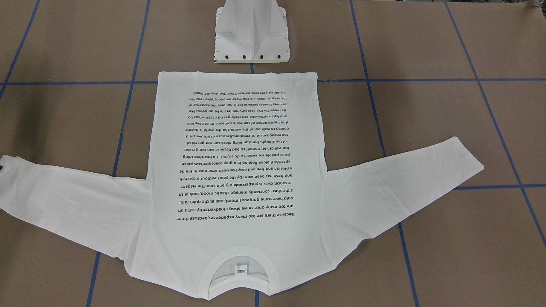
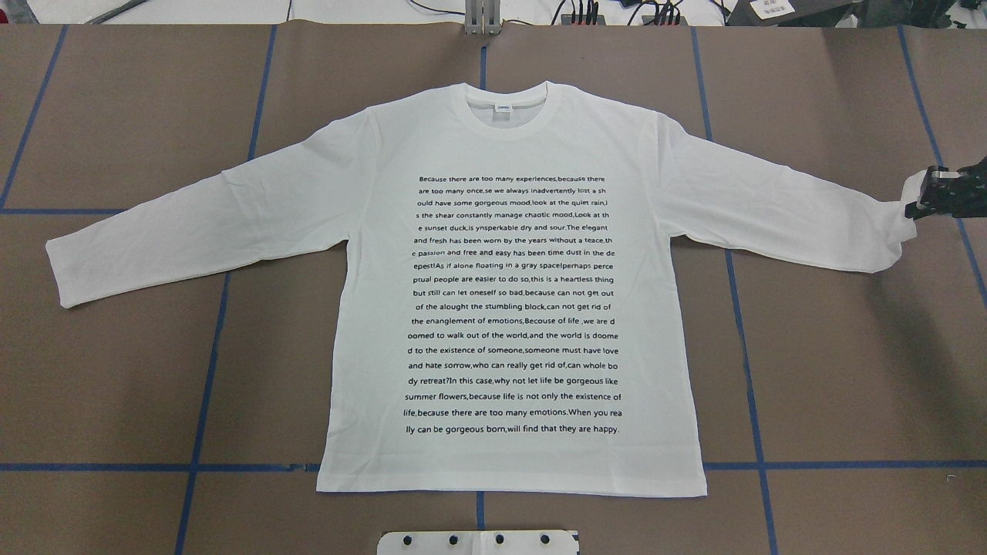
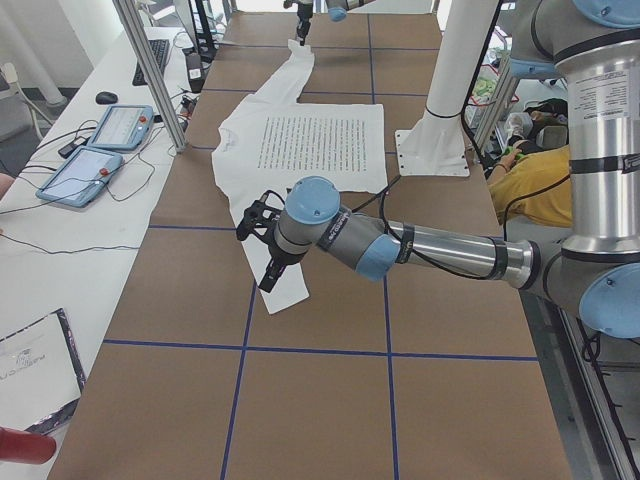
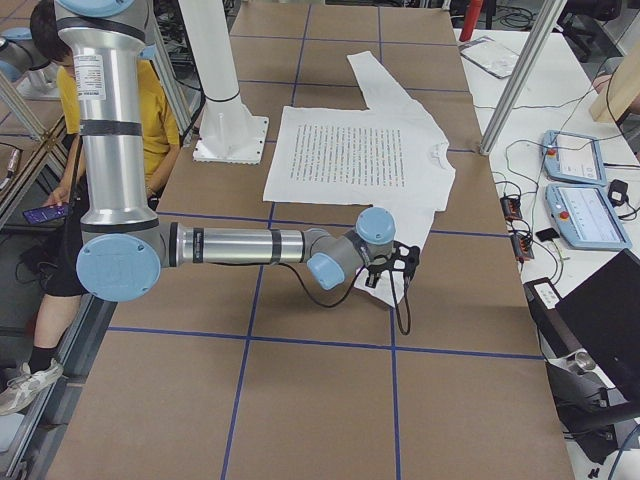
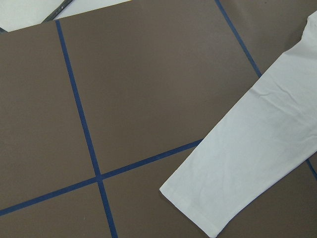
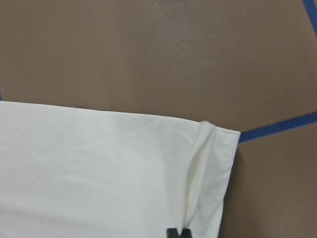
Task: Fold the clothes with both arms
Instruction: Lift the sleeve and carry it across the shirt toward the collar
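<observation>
Looking at the overhead view, the folding itself basically hasn't started. The white long-sleeved T-shirt (image 2: pixel 509 308) lies flat and spread out on the brown table (image 2: pixel 848 370). It is text side up, with the collar (image 2: pixel 505 108) toward the top of the frame, the hem (image 2: pixel 509 482) near the bottom, and both sleeves stretched out sideways. Nothing is turned over or doubled up anywhere on the body.

What the robot does have is a start on the first grab. The right gripper (image 2: pixel 937 194) sits at the far right edge of the overhead frame, right on the end of the right-hand sleeve (image 2: pixel 771 204). In the right wrist view a raised pleat in the cuff (image 6: pixel 218 163) runs down into the black fingertips (image 6: pixel 172 232) at the bottom edge. So the jaws look clenched on the cuff fabric, though only the very tips show, so take that as a best guess.

The left gripper (image 3: pixel 265 270) hangs over the end of the left-hand sleeve (image 2: pixel 193 223) in the exterior left view. It is well above the cloth, not touching it, and its jaws are open. The left wrist view shows that sleeve end (image 5: pixel 198 208) lying flat.

So the laying-out is done, one cuff is likely pinched, and the other grab hasn't been made yet. Still to come, by the look of it: both sleeves brought in over the body, then the body folded up.
</observation>
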Available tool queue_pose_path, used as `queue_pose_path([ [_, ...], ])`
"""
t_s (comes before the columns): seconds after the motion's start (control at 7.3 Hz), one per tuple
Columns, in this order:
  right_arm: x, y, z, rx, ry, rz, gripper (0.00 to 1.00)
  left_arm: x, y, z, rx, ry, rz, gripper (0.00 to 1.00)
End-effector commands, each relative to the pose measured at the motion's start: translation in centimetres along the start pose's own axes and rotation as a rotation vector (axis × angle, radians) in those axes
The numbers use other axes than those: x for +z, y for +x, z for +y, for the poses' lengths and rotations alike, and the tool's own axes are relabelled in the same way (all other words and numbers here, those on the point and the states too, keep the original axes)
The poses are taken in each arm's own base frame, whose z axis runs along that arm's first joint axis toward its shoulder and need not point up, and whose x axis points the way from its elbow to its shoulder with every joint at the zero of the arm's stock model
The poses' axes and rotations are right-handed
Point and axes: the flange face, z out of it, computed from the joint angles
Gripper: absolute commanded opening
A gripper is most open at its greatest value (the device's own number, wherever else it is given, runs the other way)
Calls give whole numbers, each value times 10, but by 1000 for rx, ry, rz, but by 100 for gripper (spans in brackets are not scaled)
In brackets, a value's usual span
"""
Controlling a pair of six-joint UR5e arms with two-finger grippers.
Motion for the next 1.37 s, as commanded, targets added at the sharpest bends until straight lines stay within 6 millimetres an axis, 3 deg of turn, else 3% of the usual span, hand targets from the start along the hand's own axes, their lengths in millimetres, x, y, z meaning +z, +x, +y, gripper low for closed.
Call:
queue_pose_path([
  [0.0, -26, -118, -9, 31, -11, -40, 0, 0, 0, 0, -1, -1, 0, 100],
  [0.14, -38, -177, -10, 30, -27, -30, 0, 1, 0, 0, 1, -1, 1, 100],
  [0.27, -29, -245, -3, 33, -59, -23, 0, 0, 0, 0, -1, -1, 1, 100],
  [0.55, 6, -361, 35, 126, -33, -30, 0, 0, 0, 0, 0, 0, 2, 100],
  [0.82, 27, -501, 67, 237, 9, -73, 0, 0, 0, 0, 0, 0, 2, 100],
  [0.96, 42, -543, 97, 245, 28, -92, 0, 0, 1, 0, 2, 0, 2, 100],
  [1.1, 47, -570, 119, 229, 29, -148, 0, 1, 1, 0, 1, -1, 2, 100],
  [1.23, 56, -617, 136, 230, 8, -160, 0, 0, 0, 0, 0, 0, 2, 100],
])
